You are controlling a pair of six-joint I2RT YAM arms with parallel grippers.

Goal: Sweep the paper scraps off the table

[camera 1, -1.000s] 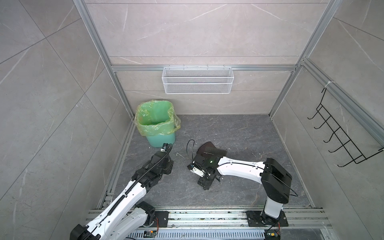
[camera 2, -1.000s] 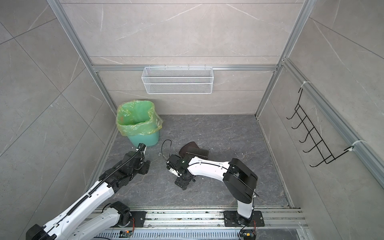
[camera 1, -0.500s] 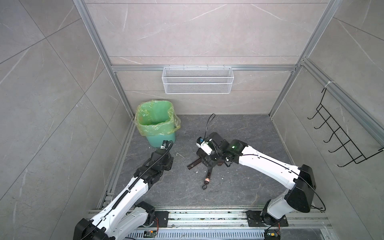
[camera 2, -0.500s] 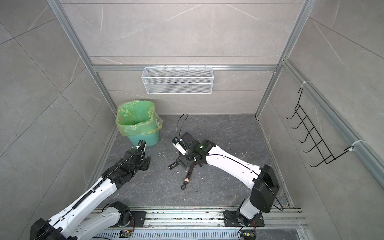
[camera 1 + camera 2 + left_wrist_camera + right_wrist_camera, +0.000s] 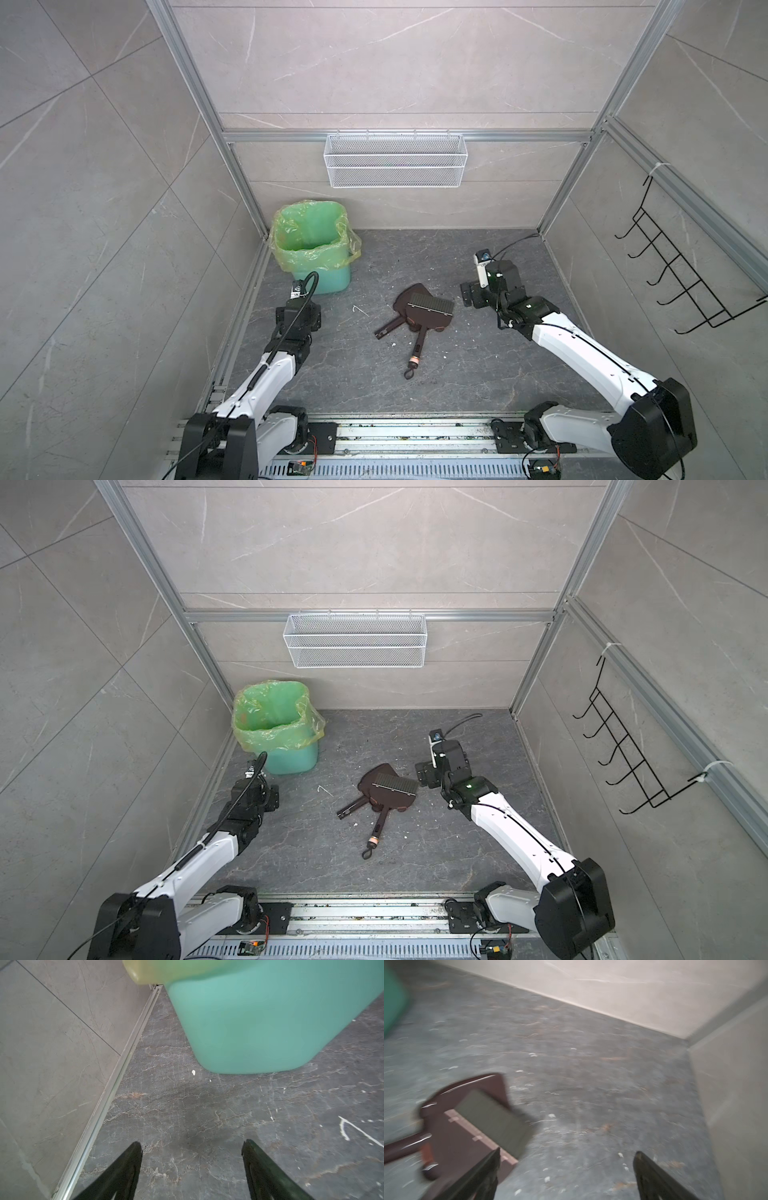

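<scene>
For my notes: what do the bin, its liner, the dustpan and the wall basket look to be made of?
The bin looks like teal moulded plastic with smooth, slightly glossy walls. Its liner is thin translucent yellow-green plastic film, crinkled over the rim. The dustpan is dark brown, probably hard plastic, with a sheen on its rim. The wall basket is see-through white mesh, likely coated metal wire.

White arms [image 5: 582, 347] with black joints [image 5: 652, 419] and black cables [image 5: 308, 291].

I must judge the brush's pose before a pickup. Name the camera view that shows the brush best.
Both top views: the brush lies whole and sharp, head on the dustpan. The right wrist view shows only part of it, blurred. The left wrist view shows none of it.
</scene>
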